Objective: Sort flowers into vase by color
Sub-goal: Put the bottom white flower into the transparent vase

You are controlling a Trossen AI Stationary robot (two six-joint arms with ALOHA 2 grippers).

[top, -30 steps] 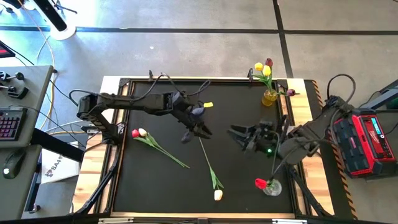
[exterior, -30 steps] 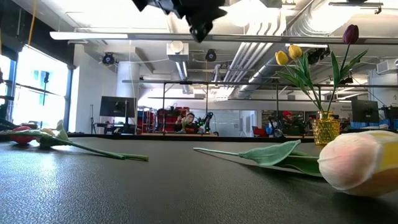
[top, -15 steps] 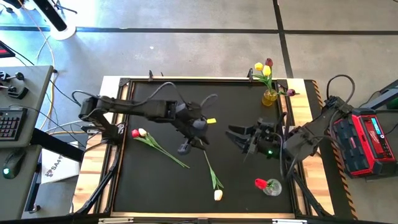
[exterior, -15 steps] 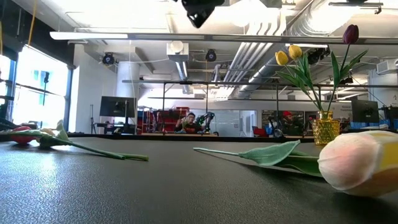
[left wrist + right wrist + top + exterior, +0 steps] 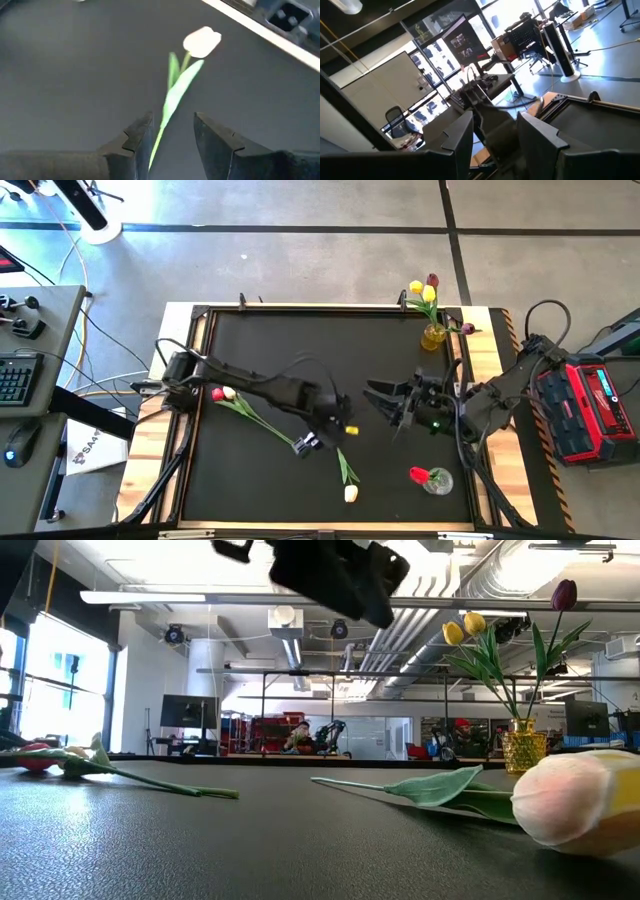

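Cream-white tulip stem between open left end effector fingers; right end effector open.

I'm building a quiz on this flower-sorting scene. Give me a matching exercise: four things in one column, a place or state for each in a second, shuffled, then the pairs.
Things:
1. cream tulip
2. amber vase
3. clear vase
4. left gripper

Places or states:
A. holds yellow and maroon tulips
B. open, straddling a green stem
C. lies on the mat near the front edge
D. holds one red tulip

Pairs: 1-C, 2-A, 3-D, 4-B
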